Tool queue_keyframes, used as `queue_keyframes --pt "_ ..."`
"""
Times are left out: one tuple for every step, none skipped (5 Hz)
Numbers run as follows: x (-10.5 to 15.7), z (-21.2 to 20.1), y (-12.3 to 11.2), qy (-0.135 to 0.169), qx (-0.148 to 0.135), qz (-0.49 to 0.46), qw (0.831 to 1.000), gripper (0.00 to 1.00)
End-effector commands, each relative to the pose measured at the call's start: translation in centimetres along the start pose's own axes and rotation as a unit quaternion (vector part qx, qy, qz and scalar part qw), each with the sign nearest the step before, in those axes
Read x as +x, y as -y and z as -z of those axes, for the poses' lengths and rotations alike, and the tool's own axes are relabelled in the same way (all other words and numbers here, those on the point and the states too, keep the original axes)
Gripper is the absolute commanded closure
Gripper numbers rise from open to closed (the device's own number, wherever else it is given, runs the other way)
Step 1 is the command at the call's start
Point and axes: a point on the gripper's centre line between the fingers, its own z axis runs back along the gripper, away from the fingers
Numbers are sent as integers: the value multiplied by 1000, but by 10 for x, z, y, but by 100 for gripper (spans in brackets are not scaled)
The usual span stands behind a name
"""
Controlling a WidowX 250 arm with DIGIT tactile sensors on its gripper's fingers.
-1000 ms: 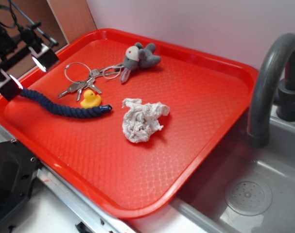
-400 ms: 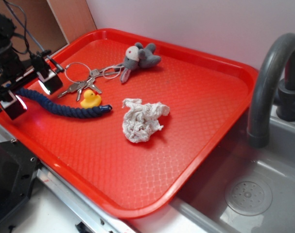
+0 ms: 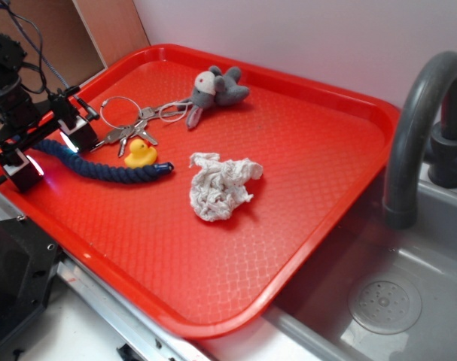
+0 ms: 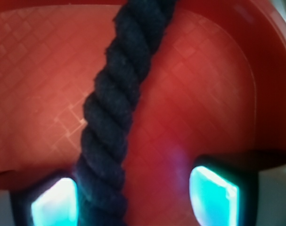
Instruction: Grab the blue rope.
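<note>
Straddling blue rope (image 4: 110,117): gripper (image 3: 46,154), ends cropped

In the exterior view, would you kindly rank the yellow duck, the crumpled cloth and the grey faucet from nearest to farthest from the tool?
1. Yellow duck, just right of the tool, beside the blue rope.
2. Crumpled cloth, mid-tray.
3. Grey faucet, beyond the tray's right edge, over the sink.

red tray (image 3: 303,248) | blue rope (image 3: 100,168) | duck (image 3: 140,154) | keys (image 3: 126,128) | plush (image 3: 217,90) | rag (image 3: 219,186)
</note>
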Motion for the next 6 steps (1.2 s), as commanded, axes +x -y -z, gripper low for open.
queue_keyframes --pt "-3 7 -9 12 1 10 1000 100" --pt "-4 11 -9 8 3 16 1000 100" --pt "-5 13 -7 9 4 23 1000 100" --pt "-4 10 -4 12 -1 36 999 100" --pt "-5 -18 9 3 -24 93 995 100" --pt "-14 -67 26 -21 -64 185 980 100"
